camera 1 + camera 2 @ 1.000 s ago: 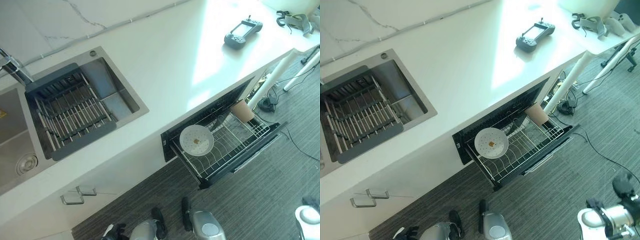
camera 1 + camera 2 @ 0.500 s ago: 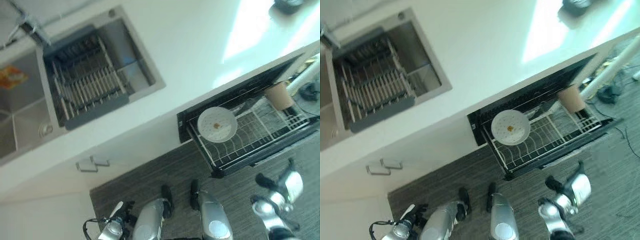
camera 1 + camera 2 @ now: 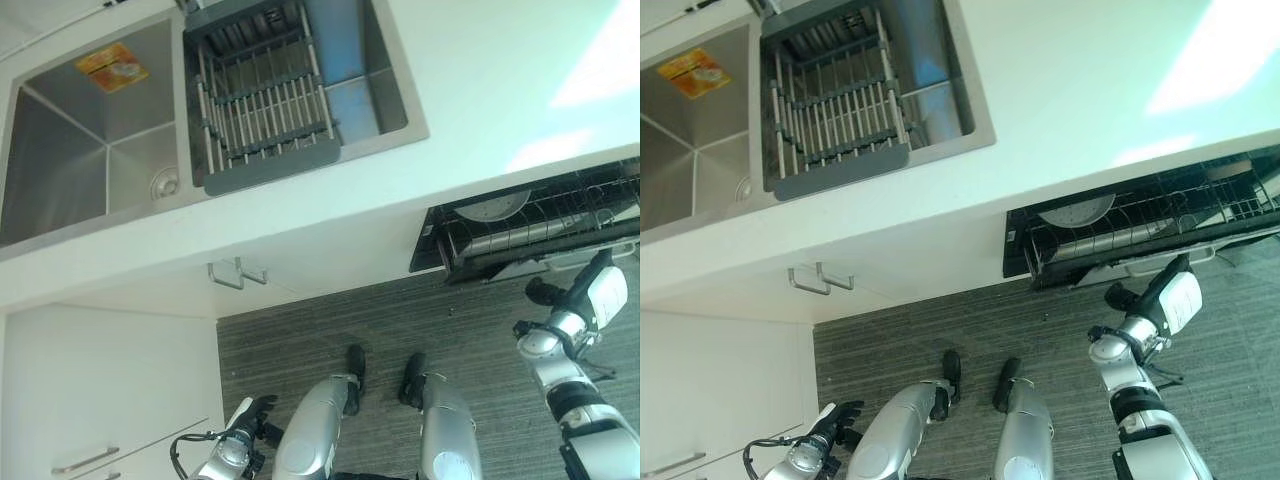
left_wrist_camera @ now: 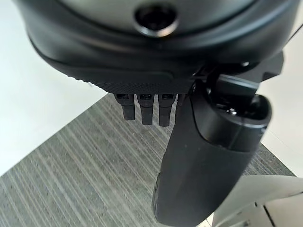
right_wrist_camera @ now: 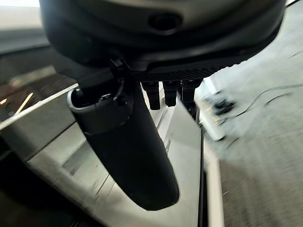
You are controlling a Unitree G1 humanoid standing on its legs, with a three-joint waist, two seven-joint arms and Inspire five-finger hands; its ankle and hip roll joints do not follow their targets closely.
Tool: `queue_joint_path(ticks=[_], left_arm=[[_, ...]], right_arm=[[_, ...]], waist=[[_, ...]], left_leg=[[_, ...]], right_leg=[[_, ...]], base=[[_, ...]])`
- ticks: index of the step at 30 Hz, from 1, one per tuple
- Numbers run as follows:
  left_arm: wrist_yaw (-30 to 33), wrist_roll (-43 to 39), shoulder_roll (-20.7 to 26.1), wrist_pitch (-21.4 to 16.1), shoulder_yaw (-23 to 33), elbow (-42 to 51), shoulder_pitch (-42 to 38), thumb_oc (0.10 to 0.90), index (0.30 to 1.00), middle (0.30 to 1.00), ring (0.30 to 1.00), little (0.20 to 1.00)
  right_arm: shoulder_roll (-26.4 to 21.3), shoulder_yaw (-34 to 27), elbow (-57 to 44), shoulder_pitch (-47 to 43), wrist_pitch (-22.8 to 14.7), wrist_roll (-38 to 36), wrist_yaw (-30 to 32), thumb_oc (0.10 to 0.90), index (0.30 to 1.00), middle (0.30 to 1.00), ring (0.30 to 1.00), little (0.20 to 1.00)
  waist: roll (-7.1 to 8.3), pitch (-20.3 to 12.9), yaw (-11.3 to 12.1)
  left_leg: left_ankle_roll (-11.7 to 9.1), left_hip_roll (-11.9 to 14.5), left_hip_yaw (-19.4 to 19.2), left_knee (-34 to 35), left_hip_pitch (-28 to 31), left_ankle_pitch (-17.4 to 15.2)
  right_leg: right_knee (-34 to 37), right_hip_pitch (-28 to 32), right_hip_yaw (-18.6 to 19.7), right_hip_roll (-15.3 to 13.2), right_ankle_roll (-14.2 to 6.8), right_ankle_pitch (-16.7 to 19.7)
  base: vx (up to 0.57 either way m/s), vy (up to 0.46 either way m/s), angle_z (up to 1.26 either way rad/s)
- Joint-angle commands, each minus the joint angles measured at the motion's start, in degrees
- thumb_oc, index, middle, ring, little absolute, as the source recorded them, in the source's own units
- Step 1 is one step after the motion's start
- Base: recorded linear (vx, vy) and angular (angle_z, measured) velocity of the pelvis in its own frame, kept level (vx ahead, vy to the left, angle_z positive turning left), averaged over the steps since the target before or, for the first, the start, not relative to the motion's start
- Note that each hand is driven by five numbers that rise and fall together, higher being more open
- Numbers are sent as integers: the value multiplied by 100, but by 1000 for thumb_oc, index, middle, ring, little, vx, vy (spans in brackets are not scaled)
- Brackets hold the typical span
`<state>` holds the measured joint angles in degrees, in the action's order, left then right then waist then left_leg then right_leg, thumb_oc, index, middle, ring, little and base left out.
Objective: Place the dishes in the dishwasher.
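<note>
Your right hand (image 3: pixel 1167 300) sits at the right edge of the frame, just below the dishwasher rack (image 3: pixel 1140 225) and close to its front edge; in the right wrist view its fingers (image 5: pixel 169 93) point straight out and the thumb (image 5: pixel 128 146) lies alongside, holding nothing. Whether it touches the rack front, you cannot tell. Your left hand (image 3: pixel 240 440) hangs at the lower left of the frame over the floor, beside the white cabinet (image 3: pixel 100 390), and in the left wrist view its fingers (image 4: pixel 144 109) are also straight and empty.

You are looking down on a white countertop (image 3: pixel 480 60) that runs across the upper half of the frame. Below it lies grey striped carpet (image 3: pixel 360 320). Under the counter's edge, left of centre, you can see metal cabinet handles (image 3: pixel 235 272).

Set into the counter at the upper left is a steel sink (image 3: pixel 60 150) with a yellow sticker (image 3: pixel 110 65) on its wall. Its neighbouring basin holds a grey draining rack (image 3: pixel 262 110) with bare bars.

At the right, the dishwasher opening is dark under the counter, with the wire rack partly out. A white plate (image 3: pixel 1077 209) stands in the rack's left end, mostly hidden under the counter edge.
</note>
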<state>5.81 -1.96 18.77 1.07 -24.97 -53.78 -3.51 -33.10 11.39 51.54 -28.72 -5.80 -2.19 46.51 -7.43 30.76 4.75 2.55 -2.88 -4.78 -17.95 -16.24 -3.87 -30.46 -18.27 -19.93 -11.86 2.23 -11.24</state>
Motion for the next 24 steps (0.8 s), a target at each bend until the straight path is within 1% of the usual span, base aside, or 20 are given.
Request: queue_joint_path(ticks=[1, 4, 5, 6, 9, 10, 11, 13, 15, 16, 18, 19, 20, 22, 23, 24], left_arm=[[14, 35, 228, -172, -118, 286, 246, 800, 900, 900, 900, 900], [15, 43, 315, -297, -153, 338, 210, 800, 900, 900, 900, 900], [-20, -30, 400, -376, -176, 421, 191, 800, 900, 900, 900, 900], [-48, -53, 441, -417, -180, 478, 191, 800, 900, 900, 900, 900], [-179, -133, 563, -562, -208, 706, 209, 800, 900, 900, 900, 900], [-244, -189, 641, -628, -238, 854, 228, 800, 900, 900, 900, 900], [-256, -206, 652, -634, -236, 883, 231, 800, 900, 900, 900, 900], [-387, -321, 778, -631, -215, 1097, 266, 800, 900, 900, 900, 900], [-441, -398, 829, -663, -181, 1149, 297, 800, 900, 900, 900, 900], [-706, -702, 847, -670, -88, 1193, 352, 800, 900, 900, 900, 900], [-714, -751, 795, -637, -14, 1188, 375, 800, 900, 900, 900, 900], [-477, -508, 769, -645, 21, 1192, 386, 800, 900, 900, 900, 900], [-195, -155, 763, -748, 43, 1154, 373, 800, 900, 900, 900, 900], [254, -25, 752, -652, 147, 1131, 318, 800, 900, 900, 900, 900], [550, 182, 753, -576, 230, 1132, 260, 800, 900, 900, 900, 900], [838, 247, 755, -468, 447, 1072, 138, 800, 900, 900, 900, 900]], right_arm=[[-720, 630, -504, -1239, -480, 822, -404, 800, 900, 900, 900, 900], [-846, 844, -333, -1862, -291, 817, -625, 800, 900, 900, 900, 900], [-949, 1048, -181, -2352, -129, 872, -769, 800, 900, 900, 900, 900], [-978, 1138, -126, -2554, -50, 889, -815, 800, 900, 900, 900, 900], [-1105, 1353, 52, -3102, 74, 947, -934, 800, 900, 900, 900, 900], [-1160, 1484, 164, -3430, 132, 980, -1019, 800, 900, 900, 900, 900], [-1167, 1510, 187, -3494, 140, 968, -1040, 800, 900, 900, 900, 900], [-1254, 1672, 254, -3879, 269, 923, -1209, 800, 900, 900, 900, 900], [-1272, 1715, 279, -3996, 309, 859, -1249, 800, 900, 900, 900, 900], [-1193, 1682, 311, -4053, 365, 805, -1345, 800, 900, 900, 900, 900], [-1121, 1611, 293, -3942, 377, 652, -1388, 800, 900, 900, 900, 900], [-1092, 1564, 288, -3874, 361, 578, -1447, 800, 900, 900, 900, 900], [-982, 1485, 201, -3665, 356, 553, -1449, 800, 900, 900, 900, 900], [-754, 1353, -31, -3118, 328, 451, -1412, 800, 900, 900, 900, 900], [-574, 1272, -192, -2698, 355, 403, -1358, 800, 900, 900, 900, 900], [-301, 1130, -419, -1841, 272, 231, -1199, 800, 900, 900, 900, 900]], waist=[[-134, -97, 414], [-139, -97, 576], [-156, -97, 699], [-164, -97, 744], [-190, -97, 894], [-202, -97, 989], [-206, -97, 998], [-215, -97, 1112], [-216, -97, 1155], [-220, -97, 1208], [-219, -97, 1209], [-219, -97, 1207], [-208, -97, 1172], [-179, -97, 1083], [-156, -97, 1004], [-94, -97, 822]], left_leg=[[-177, 205, 293, 76, -90, 61], [-185, 216, 328, 76, -250, 123], [-197, 223, 356, 76, -372, 173], [-204, 227, 372, 76, -423, 192], [-226, 247, 411, 76, -548, 238], [-240, 253, 435, 76, -609, 264], [-241, 254, 441, 76, -623, 269], [-256, 269, 454, 76, -672, 297], [-259, 272, 464, 76, -683, 307], [-266, 284, 479, 76, -661, 306], [-277, 292, 488, 76, -620, 294], [-282, 299, 497, 76, -594, 283], [-291, 309, 497, 76, -537, 261], [-302, 344, 466, 76, -417, 225], [-307, 375, 434, 76, -332, 203], [-307, 444, 376, 76, -158, 155]], right_leg=[[-775, 256, 178, 71, -47, -749], [-890, 149, 91, 42, -36, -777], [-922, 102, 27, 37, -29, -788], [-938, 81, -1, 34, -26, -794], [-962, 67, -104, 10, -20, -815], [-970, 78, -179, -7, -22, -823], [-972, 77, -195, -11, -22, -826], [-957, 135, -287, -23, -24, -840], [-946, 169, -329, -29, -23, -845], [-912, 256, -388, -34, -31, -848], [-840, 348, -414, -19, -41, -838], [-795, 401, -427, -8, -44, -834], [-719, 473, -420, 18, -61, -814], [-544, 622, -387, 75, -86, -765], [-436, 707, -352, 106, -102, -719], [-251, 856, -278, 172, -119, -641]], base=[[22, 12, 23], [-5, -2, 19], [-24, -9, 14], [-28, -11, 12], [-19, -10, 8], [-15, -15, 3], [-15, -15, -4], [0, 0, 0], [-15, -18, 7], [-29, -17, 5], [-15, -4, 4], [-12, 8, 4], [-6, 24, 7], [-2, 39, 17], [14, 55, 19], [16, 48, 21]])
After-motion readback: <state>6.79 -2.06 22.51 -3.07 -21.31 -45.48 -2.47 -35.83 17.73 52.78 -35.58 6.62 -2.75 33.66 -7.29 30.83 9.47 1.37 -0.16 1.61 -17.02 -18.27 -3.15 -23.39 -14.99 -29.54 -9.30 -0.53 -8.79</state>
